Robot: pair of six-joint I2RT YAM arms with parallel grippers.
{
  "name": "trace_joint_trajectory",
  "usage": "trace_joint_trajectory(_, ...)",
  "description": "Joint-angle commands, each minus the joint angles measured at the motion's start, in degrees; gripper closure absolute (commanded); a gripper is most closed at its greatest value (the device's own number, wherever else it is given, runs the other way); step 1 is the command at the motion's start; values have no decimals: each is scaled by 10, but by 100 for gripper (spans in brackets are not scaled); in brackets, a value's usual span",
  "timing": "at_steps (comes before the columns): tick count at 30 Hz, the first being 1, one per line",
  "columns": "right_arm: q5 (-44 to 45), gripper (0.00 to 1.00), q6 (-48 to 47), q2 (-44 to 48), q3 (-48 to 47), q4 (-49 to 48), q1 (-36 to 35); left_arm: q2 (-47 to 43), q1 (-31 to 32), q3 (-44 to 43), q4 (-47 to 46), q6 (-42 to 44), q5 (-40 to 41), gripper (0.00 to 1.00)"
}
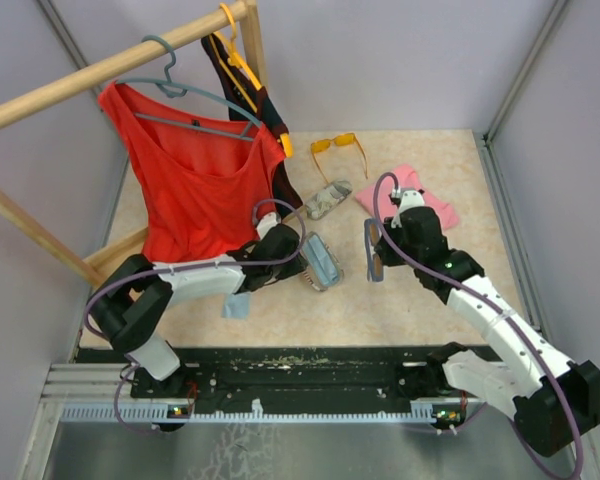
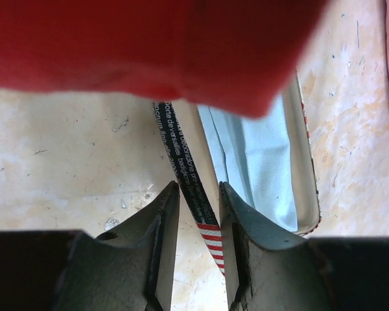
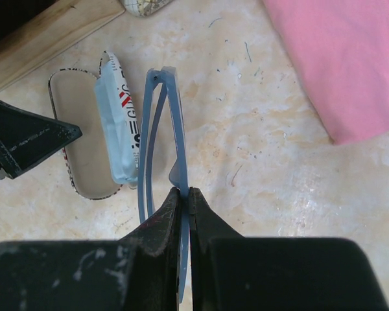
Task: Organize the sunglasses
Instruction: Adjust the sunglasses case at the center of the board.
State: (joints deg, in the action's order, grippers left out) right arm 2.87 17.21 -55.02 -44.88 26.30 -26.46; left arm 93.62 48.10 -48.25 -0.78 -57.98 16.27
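Note:
My right gripper (image 3: 185,191) is shut on the slim greyish-lilac sunglasses (image 3: 175,123) and holds them folded, above the table and just right of an open patterned case (image 3: 84,146). From above, that pair (image 1: 374,252) hangs beside the case (image 1: 322,262), which holds a light-blue cloth (image 2: 266,162). My left gripper (image 2: 200,188) straddles the case's dark striped rim (image 2: 189,175); its jaws stand apart, the rim close to the right finger. The orange-yellow sunglasses (image 1: 337,146) lie unfolded at the back of the table.
A red top (image 1: 195,180) on a hanger droops over my left wrist from the wooden rack (image 1: 110,65). A closed patterned case (image 1: 328,198) lies behind the open one. A pink cloth (image 1: 412,196) sits at right, and a small light-blue cloth (image 1: 237,306) near the front.

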Motion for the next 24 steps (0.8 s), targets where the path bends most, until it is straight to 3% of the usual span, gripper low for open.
trace_joint_trajectory(1,-11,100,8,19,-3,-15,1,-28,-3,-25,29,55,4,64)
trace_joint_trajectory(10,-71,100,27,50,6,-22,1,-78,-1,-14,93,116,14,66)
trace_joint_trajectory(18,-76,100,40,51,14,-27,0,-93,-2,8,51,89,-30,48)
trace_joint_trajectory(24,-74,100,49,56,15,-23,0,-57,-3,-3,42,52,-16,45)
